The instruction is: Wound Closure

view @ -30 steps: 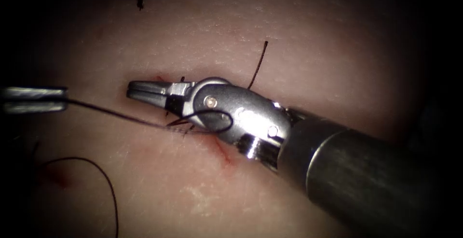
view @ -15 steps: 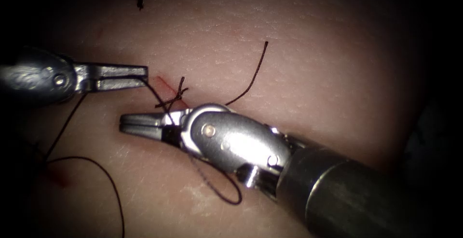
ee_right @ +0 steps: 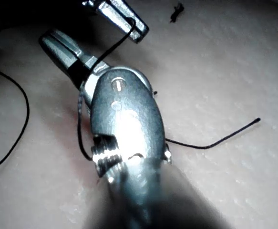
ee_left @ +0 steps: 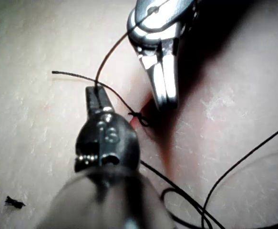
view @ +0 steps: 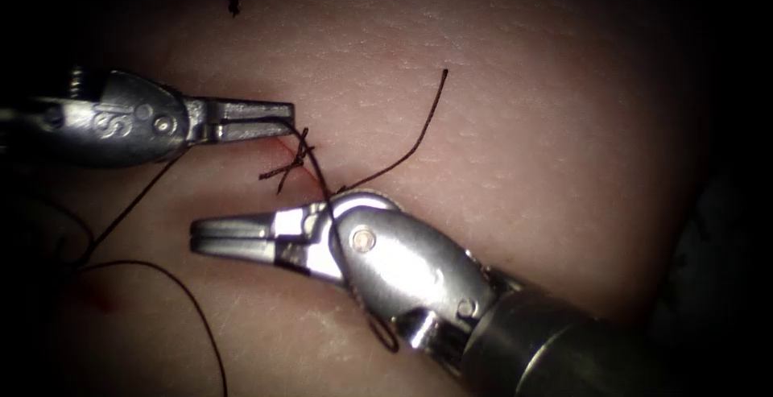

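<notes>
Across the tissue (view: 523, 123), a short red cut (view: 283, 149) tied with a knot (view: 296, 159). From the right, right pincer (view: 197, 236) pressed together, empty, low and level, thread (view: 326, 196) draped over its wrist. From the left, left pincer (view: 286, 113) clamped on the thread beside the knot. No readable writing.

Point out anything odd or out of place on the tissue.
A small black scrap of cut thread lies loose on the pale pork tissue, far from the red cut and its knot. Nothing else stands out.
</notes>
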Robot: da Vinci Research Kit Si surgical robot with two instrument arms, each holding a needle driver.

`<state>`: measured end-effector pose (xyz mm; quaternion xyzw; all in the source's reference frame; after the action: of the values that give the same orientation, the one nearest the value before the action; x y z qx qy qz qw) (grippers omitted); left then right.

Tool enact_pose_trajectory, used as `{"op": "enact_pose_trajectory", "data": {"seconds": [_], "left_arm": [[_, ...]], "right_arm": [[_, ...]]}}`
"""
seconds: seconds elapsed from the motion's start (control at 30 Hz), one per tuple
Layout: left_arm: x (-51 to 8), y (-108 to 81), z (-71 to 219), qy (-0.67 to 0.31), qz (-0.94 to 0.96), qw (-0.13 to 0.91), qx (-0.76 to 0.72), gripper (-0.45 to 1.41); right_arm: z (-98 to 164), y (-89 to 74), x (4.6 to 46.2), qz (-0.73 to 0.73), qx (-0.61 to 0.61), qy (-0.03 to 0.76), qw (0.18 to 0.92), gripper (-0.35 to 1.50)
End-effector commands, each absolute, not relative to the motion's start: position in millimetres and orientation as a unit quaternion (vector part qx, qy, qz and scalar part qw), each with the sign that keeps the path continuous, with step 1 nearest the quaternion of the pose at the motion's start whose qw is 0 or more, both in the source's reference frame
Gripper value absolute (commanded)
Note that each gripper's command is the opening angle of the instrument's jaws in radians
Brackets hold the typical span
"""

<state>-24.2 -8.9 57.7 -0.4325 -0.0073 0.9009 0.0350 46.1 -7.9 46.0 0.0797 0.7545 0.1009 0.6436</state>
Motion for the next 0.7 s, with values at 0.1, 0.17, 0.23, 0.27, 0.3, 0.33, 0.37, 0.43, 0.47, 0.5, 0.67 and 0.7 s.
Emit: {"op": "enact_pose_trajectory", "data": {"seconds": [0.1,0.17,0.23,0.27,0.3,0.33,0.37,0.43,0.47,0.5,0.67,0.7], "left_arm": [[-24.4,-9.9,59.5,-0.011,0.901,0.026,-0.433,-0.45],[-24.4,-10.3,60.2,-0.01,0.901,0.023,-0.434,-0.45],[-24.3,-10.7,60.8,-0.012,0.899,0.024,-0.437,-0.45],[-24.3,-11.0,61.1,-0.014,0.896,0.025,-0.442,-0.45],[-24.3,-11.2,61.4,-0.017,0.895,0.027,-0.446,-0.45],[-24.2,-11.6,61.8,-0.018,0.893,0.025,-0.45,-0.45],[-24.3,-11.9,62.1,-0.019,0.891,0.024,-0.452,-0.45],[-24.4,-12.4,62.5,-0.018,0.891,0.022,-0.453,-0.45],[-24.6,-12.7,62.7,-0.019,0.891,0.022,-0.453,-0.45],[-24.7,-12.9,62.8,-0.019,0.891,0.022,-0.454,-0.45],[-25.1,-14.1,63.0,-0.021,0.888,0.021,-0.459,-0.45],[-25.2,-14.3,62.9,-0.021,0.888,0.02,-0.459,-0.45]], "right_arm": [[45.4,-7.5,46.7,0.132,0.063,0.768,0.623,-0.35],[44.9,-7.0,46.4,0.152,0.053,0.77,0.617,-0.35],[44.6,-6.6,46.0,0.171,0.042,0.77,0.613,-0.35],[44.6,-6.5,45.9,0.18,0.039,0.77,0.611,-0.35],[44.5,-6.5,45.7,0.185,0.035,0.769,0.61,-0.35],[44.6,-6.4,45.3,0.199,0.024,0.77,0.605,-0.35],[44.6,-6.4,45.2,0.206,0.02,0.768,0.606,-0.35],[44.7,-6.2,44.8,0.218,0.007,0.766,0.604,-0.35],[44.7,-6.1,44.6,0.223,-0.001,0.765,0.604,-0.35],[44.8,-6.0,44.3,0.233,-0.011,0.761,0.605,-0.35],[45.4,-5.2,42.8,0.283,-0.062,0.724,0.626,-0.35],[45.6,-5.1,42.6,0.291,-0.071,0.713,0.634,-0.35]]}}
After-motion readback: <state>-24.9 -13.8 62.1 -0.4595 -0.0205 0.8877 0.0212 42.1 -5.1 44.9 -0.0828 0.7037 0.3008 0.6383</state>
